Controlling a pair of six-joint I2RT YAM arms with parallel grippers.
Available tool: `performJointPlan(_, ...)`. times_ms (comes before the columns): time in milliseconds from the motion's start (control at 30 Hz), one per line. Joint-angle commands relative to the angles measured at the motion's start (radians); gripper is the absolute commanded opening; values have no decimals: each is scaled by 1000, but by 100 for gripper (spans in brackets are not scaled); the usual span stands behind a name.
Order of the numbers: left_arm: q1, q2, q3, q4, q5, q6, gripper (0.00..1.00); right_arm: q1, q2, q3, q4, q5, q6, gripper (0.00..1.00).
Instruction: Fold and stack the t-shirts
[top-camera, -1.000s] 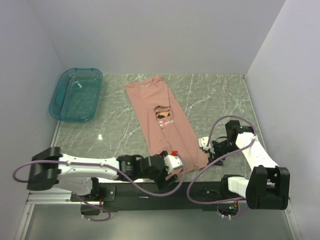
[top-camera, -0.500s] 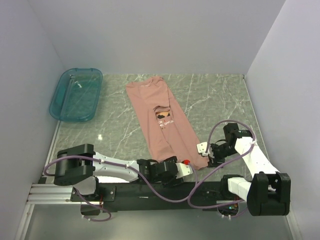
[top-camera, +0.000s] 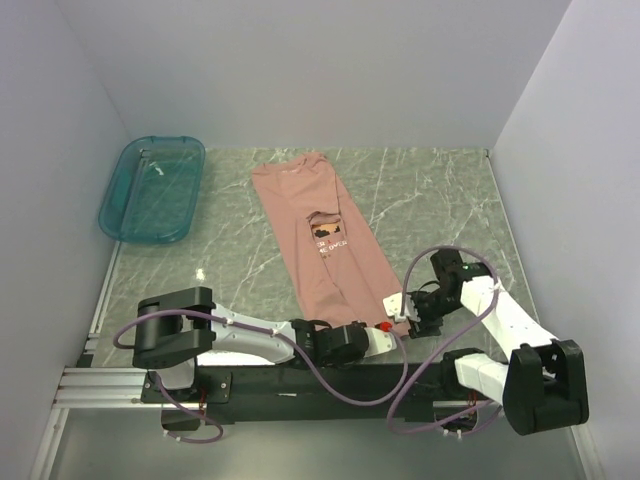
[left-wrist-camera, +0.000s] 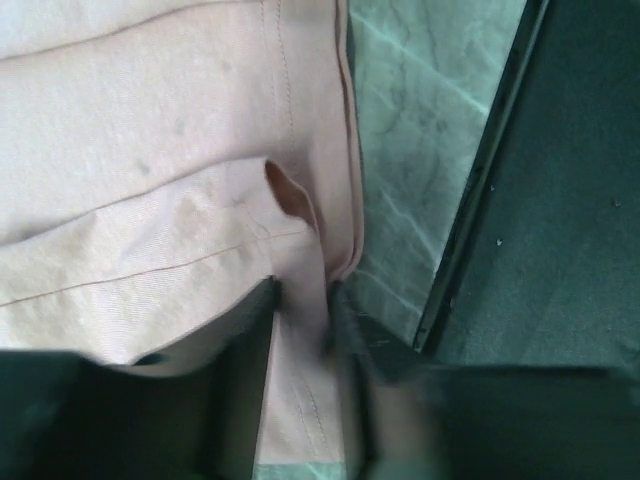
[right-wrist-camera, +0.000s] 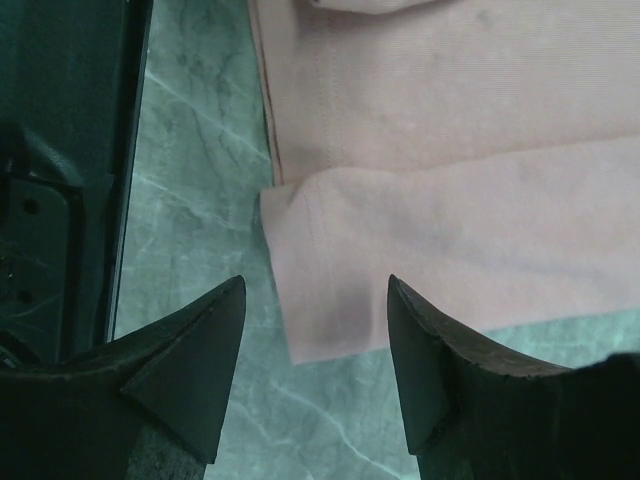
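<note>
The dusty-pink t-shirt (top-camera: 322, 245) lies folded into a long strip down the middle of the marble table (top-camera: 440, 200), its chest print showing. My left gripper (top-camera: 384, 327) lies low at the strip's near hem. In the left wrist view my left gripper (left-wrist-camera: 300, 305) has its fingers pressed on a bunched fold of the t-shirt (left-wrist-camera: 150, 150). My right gripper (top-camera: 402, 306) hovers at the near right corner. In the right wrist view my right gripper (right-wrist-camera: 315, 305) stands open, its fingertips on either side of the t-shirt (right-wrist-camera: 450, 150) corner without touching it.
A teal translucent tray (top-camera: 152, 190) sits at the far left of the table. The black base rail (top-camera: 300, 382) runs along the near edge, right beside both grippers. Grey walls close the table in on three sides.
My left arm has stretched right along the near edge to the hem, and its jaws are closing on the fabric. My right gripper is still at the shirt's near corner.
</note>
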Motion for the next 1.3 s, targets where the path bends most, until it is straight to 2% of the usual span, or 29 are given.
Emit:
performJointPlan(0,-4,30,3,-63,-41,8,31,48,-26,-41,102,58,61,65)
performJointPlan(167,-3,-29,-46,-37,-35,-6,10,56,23,-25,134,85,70,63)
performJointPlan(267,-4,-66,-76,-14,-20,-7,4,97,37,-48,185,136,99,61)
performJointPlan(500,-4,-91,-98,16,20,-1,1,203,41,-99,285,213,158,54)
performJointPlan(733,-1,-118,-124,61,46,-9,1,206,-57,-61,179,147,153,56)
performJointPlan(1067,6,-135,-149,112,77,-52,1,229,-22,-113,231,188,178,52)
performJointPlan(1267,12,-146,-164,127,86,-69,1,260,-77,-58,131,116,170,52)
